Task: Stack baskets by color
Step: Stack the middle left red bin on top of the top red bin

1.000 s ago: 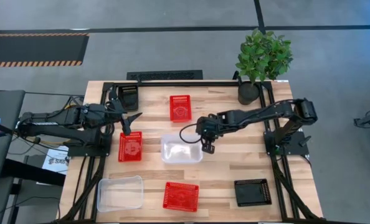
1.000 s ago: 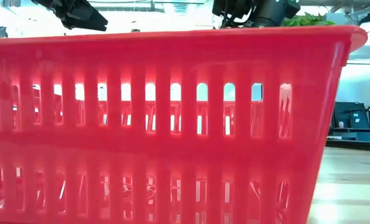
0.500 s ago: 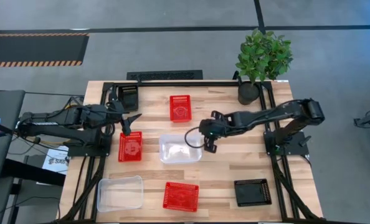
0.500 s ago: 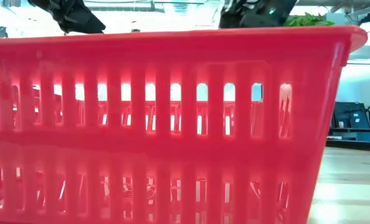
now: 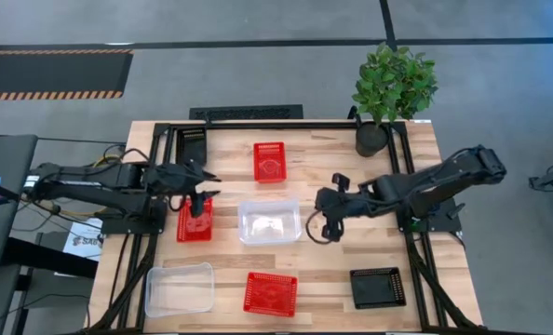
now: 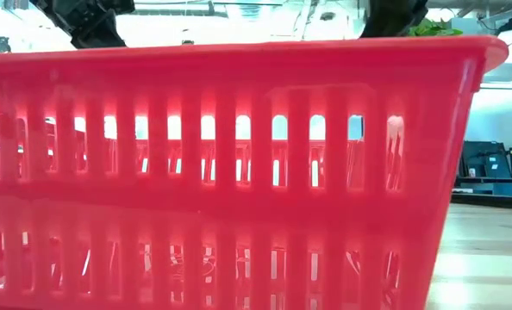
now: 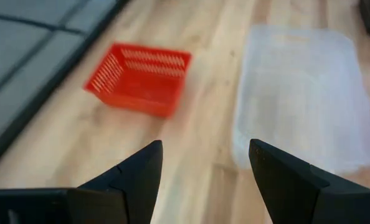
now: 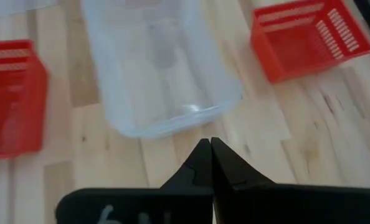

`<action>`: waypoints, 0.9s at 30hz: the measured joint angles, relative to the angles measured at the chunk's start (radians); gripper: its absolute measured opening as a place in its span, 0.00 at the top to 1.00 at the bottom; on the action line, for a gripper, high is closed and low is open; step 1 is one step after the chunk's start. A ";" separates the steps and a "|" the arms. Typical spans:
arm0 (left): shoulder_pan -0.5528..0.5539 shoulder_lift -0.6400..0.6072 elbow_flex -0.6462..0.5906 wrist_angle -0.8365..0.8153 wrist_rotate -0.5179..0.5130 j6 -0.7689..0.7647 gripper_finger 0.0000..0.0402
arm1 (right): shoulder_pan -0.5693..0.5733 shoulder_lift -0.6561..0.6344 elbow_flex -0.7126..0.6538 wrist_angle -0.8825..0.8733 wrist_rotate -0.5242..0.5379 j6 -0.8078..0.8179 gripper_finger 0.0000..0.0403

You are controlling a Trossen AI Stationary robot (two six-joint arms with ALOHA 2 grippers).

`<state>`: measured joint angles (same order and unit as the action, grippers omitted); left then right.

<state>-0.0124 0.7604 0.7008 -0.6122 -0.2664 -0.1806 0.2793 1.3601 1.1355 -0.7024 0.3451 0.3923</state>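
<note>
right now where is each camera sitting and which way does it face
High view: above the table, looking straight down; shows both arms, left gripper over a red basket, right gripper beside the middle clear basket.
Low view: at table-top height, looking level; the near red basket fills it, arm parts only at the top.
Left wrist view: behind its open fingers, facing that clear basket.
Right wrist view: behind its shut fingers, facing the same clear basket.
Shared: both wrist views and the high view show that clear basket.
</note>
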 joint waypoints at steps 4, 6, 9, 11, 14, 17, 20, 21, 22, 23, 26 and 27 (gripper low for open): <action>-0.001 0.032 0.056 -0.100 0.077 -0.047 0.43 | 0.055 0.002 0.000 0.002 0.003 -0.005 0.98; -0.015 0.056 0.098 -0.163 0.106 -0.052 0.43 | 0.074 0.002 0.000 0.004 0.017 -0.009 0.98; -0.060 0.100 0.164 -0.276 0.128 -0.079 0.43 | 0.090 0.002 0.000 0.004 0.051 -0.009 0.98; -0.106 0.134 0.206 -0.359 0.130 -0.117 0.43 | 0.093 0.002 0.000 0.003 0.060 -0.009 0.98; -0.201 0.188 0.236 -0.465 0.132 -0.195 0.43 | 0.094 0.002 0.000 0.003 0.062 -0.013 0.98; -0.317 0.241 0.238 -0.512 0.151 -0.260 0.43 | 0.094 0.002 0.000 0.004 0.062 -0.034 0.98; -0.429 0.298 0.238 -0.537 0.141 -0.341 0.43 | 0.093 0.002 0.000 0.004 0.062 -0.054 0.98; -0.461 0.315 0.238 -0.536 0.125 -0.367 0.43 | 0.093 0.002 0.000 0.004 0.062 -0.060 0.98; -0.492 0.333 0.238 -0.537 0.104 -0.390 0.43 | 0.093 0.002 0.000 0.004 0.061 -0.062 0.98; -0.520 0.352 0.238 -0.537 0.080 -0.410 0.43 | 0.093 0.002 0.000 0.004 0.061 -0.064 0.98; -0.580 0.405 0.222 -0.520 0.025 -0.457 0.43 | 0.093 0.002 0.000 0.009 0.061 -0.064 0.98; -0.594 0.422 0.211 -0.512 0.017 -0.468 0.43 | 0.093 0.002 0.000 0.010 0.061 -0.064 0.98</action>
<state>-0.6060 1.1822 0.9120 -1.1239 -0.2497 -0.6486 0.3725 1.3617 1.1355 -0.6926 0.4065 0.3286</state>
